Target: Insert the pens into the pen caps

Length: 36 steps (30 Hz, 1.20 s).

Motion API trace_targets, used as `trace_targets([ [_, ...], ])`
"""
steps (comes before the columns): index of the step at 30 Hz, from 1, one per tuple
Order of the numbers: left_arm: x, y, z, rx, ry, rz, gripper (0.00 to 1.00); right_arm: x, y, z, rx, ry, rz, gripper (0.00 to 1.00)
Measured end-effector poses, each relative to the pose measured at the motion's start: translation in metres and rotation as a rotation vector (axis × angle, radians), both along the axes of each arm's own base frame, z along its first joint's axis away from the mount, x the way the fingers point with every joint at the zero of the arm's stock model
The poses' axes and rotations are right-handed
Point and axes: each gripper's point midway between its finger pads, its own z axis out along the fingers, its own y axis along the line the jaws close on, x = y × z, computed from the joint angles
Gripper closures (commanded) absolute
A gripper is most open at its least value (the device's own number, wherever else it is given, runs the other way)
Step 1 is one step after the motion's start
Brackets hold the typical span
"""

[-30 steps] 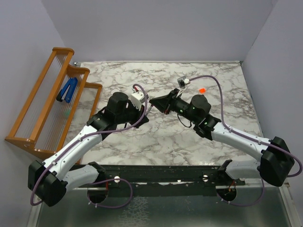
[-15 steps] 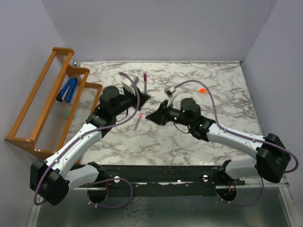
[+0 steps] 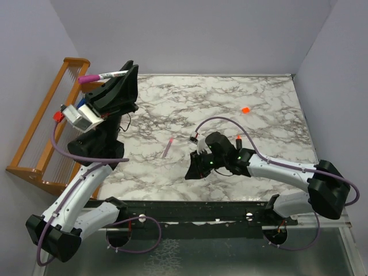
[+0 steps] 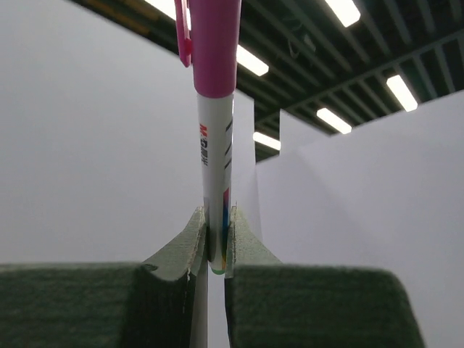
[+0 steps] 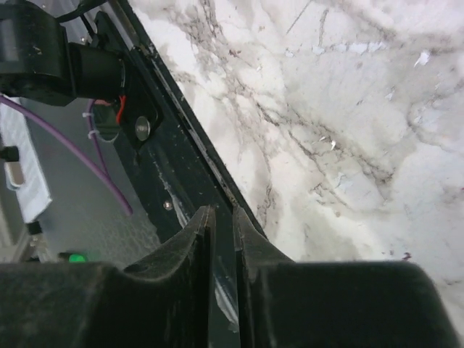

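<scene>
Worktop (image 3: 264,92): marble, white with grey veins
Rack (image 3: 52,126): wooden, at the worktop's left edge
Left arm (image 3: 80,184): reared up high on the rack side
Right arm (image 3: 282,169): low, bent in toward the near edge
Left tool (image 4: 215,243): clamped on one end of the white pen, up in the air
Right tool (image 5: 222,225): fingers almost together, nothing between them, over the worktop's near edge
White pen (image 3: 112,75): in the left tool, clear of the worktop
Pink pen (image 3: 167,148): flat on the worktop between the arms, apart from both tools
Magenta cap (image 3: 87,78): on the white pen's free end
Orange cap (image 3: 245,109): alone on the worktop, far right
</scene>
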Motion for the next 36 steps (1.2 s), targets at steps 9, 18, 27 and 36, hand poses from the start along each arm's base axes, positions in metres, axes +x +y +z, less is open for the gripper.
trace_targets([
  [9, 0.048, -0.048, -0.051, 0.307, 0.262, -0.020, 1.00, 0.036, -0.010, 0.089, 0.069, -0.271, -0.099, 0.35],
  [18, 0.046, -0.097, -0.138, 0.668, 0.473, -0.237, 1.00, 0.060, -0.043, 0.163, 0.134, -0.498, -0.226, 0.27],
  [27, 0.033, -0.118, -0.240, 0.882, 0.703, -0.464, 1.00, 0.071, -0.053, 0.200, 0.172, -0.603, -0.254, 0.26],
  [36, 0.051, -0.116, -0.349, 0.970, 1.071, -0.472, 1.00, 0.069, -0.063, 0.206, 0.170, -0.627, -0.269, 0.29],
])
